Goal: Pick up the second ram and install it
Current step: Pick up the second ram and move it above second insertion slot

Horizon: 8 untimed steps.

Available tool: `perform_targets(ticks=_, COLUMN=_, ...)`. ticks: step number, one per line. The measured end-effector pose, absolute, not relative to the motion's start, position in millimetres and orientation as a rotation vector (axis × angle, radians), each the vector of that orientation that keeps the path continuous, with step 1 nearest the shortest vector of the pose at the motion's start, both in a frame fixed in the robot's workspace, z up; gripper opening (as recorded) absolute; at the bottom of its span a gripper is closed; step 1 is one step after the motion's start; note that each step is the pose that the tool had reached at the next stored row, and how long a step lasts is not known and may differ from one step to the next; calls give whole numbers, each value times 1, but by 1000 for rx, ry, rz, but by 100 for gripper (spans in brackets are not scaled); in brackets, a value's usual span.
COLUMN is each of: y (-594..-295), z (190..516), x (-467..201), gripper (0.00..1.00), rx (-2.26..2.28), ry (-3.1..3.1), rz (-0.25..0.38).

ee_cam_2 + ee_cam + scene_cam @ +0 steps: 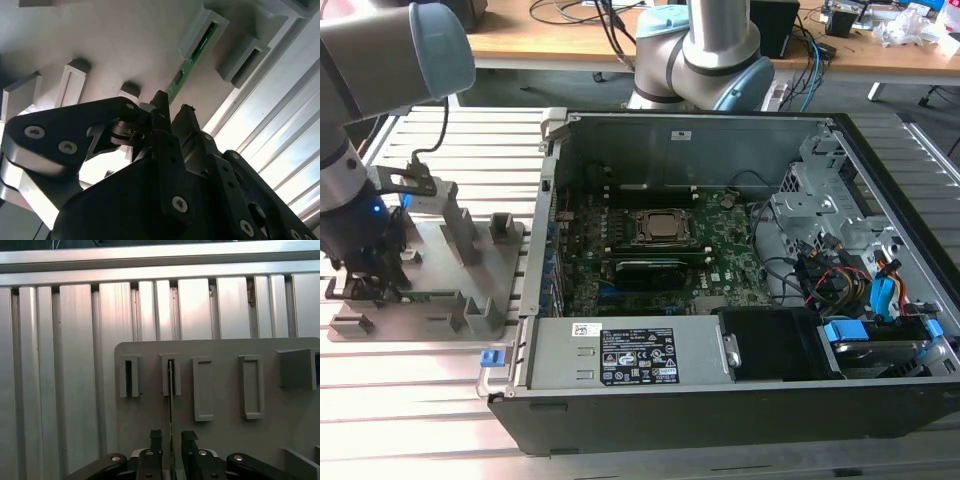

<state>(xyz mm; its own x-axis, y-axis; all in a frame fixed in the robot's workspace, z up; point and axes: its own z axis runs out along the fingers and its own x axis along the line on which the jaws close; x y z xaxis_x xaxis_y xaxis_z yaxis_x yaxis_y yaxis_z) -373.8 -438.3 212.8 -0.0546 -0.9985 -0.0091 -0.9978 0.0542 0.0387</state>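
Green and seen edge-on, the second ram (171,390) is stood upright in one of the slotted blocks (202,388) of the grey fixture tray (225,440). It is bracketed by the narrowly parted gripper (171,437), which is not yet closed on it. It is best clamped squarely and centred, without twisting. One stick, two fingers (156,439) and four blocks in that row are counted.

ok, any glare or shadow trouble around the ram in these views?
Second wrist view: table slats blown out white, gripper a dark silhouette, ram plainly green. First wrist view: streaky sheen on the slats, ram evenly lit. Exterior view: even light, gripper dark against the tray.
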Motion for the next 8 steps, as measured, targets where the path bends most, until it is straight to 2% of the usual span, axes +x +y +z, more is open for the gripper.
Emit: perform_targets(ticks=8, y=-438, z=200, x=-370, gripper=30, rx=2146, ry=-2266, rz=-54)
